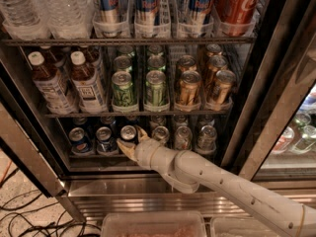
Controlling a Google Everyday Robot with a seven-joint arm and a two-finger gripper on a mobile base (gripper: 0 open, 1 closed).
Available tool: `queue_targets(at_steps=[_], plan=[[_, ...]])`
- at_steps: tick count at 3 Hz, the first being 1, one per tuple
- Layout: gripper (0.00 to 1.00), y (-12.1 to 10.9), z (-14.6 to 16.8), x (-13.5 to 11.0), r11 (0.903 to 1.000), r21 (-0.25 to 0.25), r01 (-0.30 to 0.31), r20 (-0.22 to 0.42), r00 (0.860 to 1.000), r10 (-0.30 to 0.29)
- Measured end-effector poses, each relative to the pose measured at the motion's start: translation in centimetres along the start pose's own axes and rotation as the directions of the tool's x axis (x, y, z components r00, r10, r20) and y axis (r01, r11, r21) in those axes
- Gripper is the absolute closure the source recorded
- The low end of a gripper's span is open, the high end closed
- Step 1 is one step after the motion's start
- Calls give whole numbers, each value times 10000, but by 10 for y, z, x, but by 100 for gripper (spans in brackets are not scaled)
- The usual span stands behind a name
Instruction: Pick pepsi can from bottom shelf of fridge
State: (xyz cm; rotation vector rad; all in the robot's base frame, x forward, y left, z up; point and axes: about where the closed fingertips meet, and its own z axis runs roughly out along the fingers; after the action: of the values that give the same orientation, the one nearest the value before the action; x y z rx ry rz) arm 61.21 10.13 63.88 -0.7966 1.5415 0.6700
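The fridge (276, 98) stands open, with a steel frame and a dark interior. On the bottom shelf (94, 154) stand rows of short cans: dark-blue pepsi cans at the left (79, 140) and silver ones at the right (206, 137). My gripper (130, 142) has reached into this shelf. Its pale fingers (142, 133) sit on either side of the third can from the left, a pepsi can (127, 133), and are closed against it. The can stands upright on the shelf. My white arm (217, 179) runs in from the lower right.
Above is a rack of green and gold cans (156, 89) with bottles (88, 83) at its left. The top rack holds tall slim blue cans (148, 4), a red can (236, 4) and water bottles. Cables (24, 216) lie on the floor; a clear bin (153, 226) sits below.
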Motion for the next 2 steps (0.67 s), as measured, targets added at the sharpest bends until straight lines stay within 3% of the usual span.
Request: queue_targets(at_steps=[1, 2], plan=[[100, 16, -27, -25, 9974, -629, 341, 152, 9993, -332], [100, 16, -74, -56, 9912, -1314, -177, 12, 9998, 180]])
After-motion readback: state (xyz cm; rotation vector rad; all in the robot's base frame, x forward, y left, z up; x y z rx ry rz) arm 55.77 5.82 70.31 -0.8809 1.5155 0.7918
